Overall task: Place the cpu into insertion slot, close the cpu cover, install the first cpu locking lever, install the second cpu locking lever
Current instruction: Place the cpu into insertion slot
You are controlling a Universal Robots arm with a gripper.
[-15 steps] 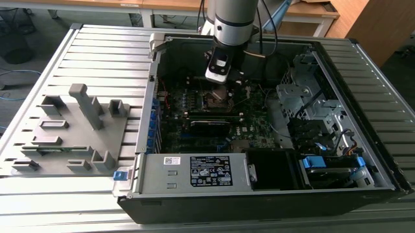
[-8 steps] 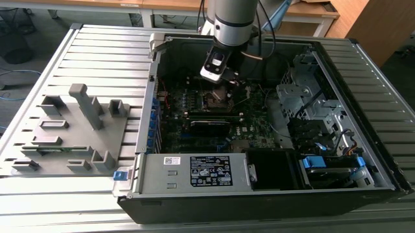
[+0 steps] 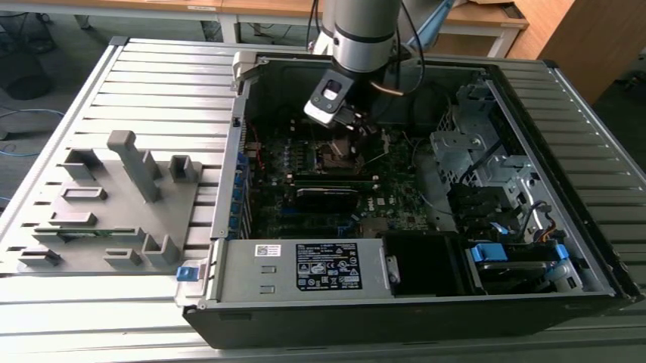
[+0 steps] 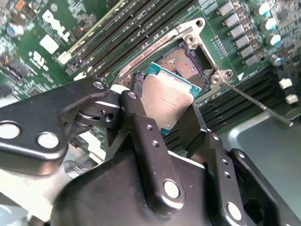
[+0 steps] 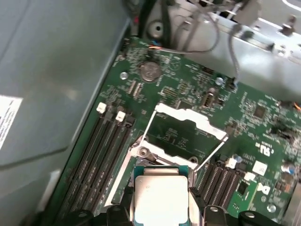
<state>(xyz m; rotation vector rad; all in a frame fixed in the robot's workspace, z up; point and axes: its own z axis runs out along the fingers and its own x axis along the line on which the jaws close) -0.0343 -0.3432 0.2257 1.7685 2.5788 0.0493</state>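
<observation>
My gripper (image 4: 164,106) is shut on the cpu (image 4: 164,101), a flat square chip with a dull silver top and a teal edge, clamped between two black fingers (image 4: 136,122). The chip hangs tilted just above the insertion slot (image 4: 183,61), whose gold contact field lies bare inside a silver rim. In the first wrist view the cpu (image 5: 162,195) sits over the near part of the slot, and the cpu cover (image 5: 186,115) stands swung open beyond it. Two thin wire locking levers (image 5: 211,153) are raised beside the slot. In the exterior view the gripper (image 3: 349,125) hovers over the slot (image 3: 338,155).
The green circuit board (image 5: 254,113) lies inside an open black computer case (image 3: 404,310) on a ribbed metal table (image 3: 151,83). Black memory slots (image 5: 106,146) flank the socket. A grey fixture (image 3: 121,204) stands at the exterior view's left. Cables and drive cages (image 3: 474,151) crowd the exterior view's right.
</observation>
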